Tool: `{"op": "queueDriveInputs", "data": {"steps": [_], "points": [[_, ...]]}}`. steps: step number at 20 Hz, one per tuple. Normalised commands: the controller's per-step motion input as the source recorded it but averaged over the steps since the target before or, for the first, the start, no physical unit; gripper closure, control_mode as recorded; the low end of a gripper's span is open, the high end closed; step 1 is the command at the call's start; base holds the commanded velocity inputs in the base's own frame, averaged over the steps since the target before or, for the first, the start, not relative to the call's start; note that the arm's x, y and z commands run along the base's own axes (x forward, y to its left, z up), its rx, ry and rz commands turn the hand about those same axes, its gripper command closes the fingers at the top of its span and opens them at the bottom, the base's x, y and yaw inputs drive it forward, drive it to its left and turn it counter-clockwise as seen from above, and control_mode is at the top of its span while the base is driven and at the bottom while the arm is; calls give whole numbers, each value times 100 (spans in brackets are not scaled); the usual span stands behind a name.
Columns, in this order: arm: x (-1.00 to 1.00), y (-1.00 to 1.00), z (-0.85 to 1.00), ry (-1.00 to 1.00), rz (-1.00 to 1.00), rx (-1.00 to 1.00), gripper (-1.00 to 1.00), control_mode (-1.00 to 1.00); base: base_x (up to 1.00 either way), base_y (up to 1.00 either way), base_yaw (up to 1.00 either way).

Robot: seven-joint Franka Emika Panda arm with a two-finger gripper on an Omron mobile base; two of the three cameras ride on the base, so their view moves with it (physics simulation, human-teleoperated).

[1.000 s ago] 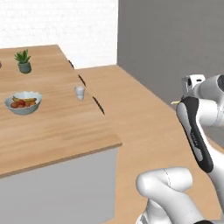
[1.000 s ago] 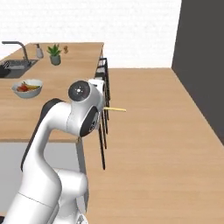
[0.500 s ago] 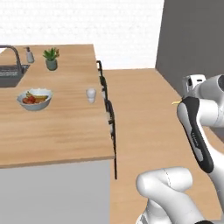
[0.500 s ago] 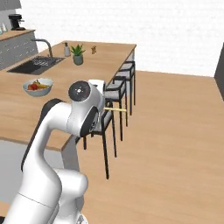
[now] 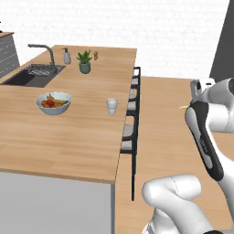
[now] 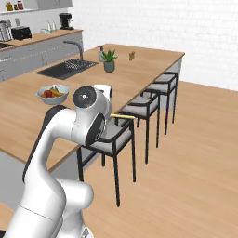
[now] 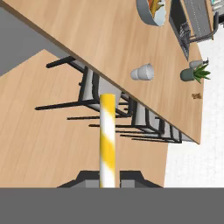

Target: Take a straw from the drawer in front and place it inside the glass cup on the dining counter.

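Observation:
My gripper (image 7: 107, 178) is shut on the straw (image 7: 107, 135), a thin yellow-and-white striped stick that points away from the hand. The straw (image 6: 123, 116) also sticks out past my arm over the floor beside the stools, and its tip (image 5: 183, 108) shows by my forearm. The glass cup (image 5: 112, 105) stands upright near the stool-side edge of the dining counter (image 5: 68, 137). In the hand view the cup (image 7: 143, 72) lies beyond and to the right of the straw's tip. Drawer fronts are in view at the far left.
A bowl of fruit (image 5: 54, 103) sits left of the cup, with the dark sink (image 5: 34, 75), tap and a potted plant (image 5: 84, 61) farther back. Black stools (image 6: 116, 135) line the counter's edge between me and the top. Wooden floor spreads to the right.
The whole scene has shifted as the base moved: the counter with cup, bowl and sink has swung further into view. The straw stays held in the shut gripper.

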Motion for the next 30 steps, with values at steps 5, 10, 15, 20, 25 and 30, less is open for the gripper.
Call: {"op": "queueDriveInputs", "data": {"steps": [5,10,15,20,25,30], "points": [[0,0,0,0,0,0,100,100,55,-59,45],[0,0,0,0,0,0,100,100,49,-64,45],[0,0,0,0,0,0,100,100,46,-66,45],[0,0,0,0,0,0,100,100,10,-78,36],[0,0,0,0,0,0,100,100,4,-81,29],[0,0,0,0,0,0,100,100,22,-68,35]]}}
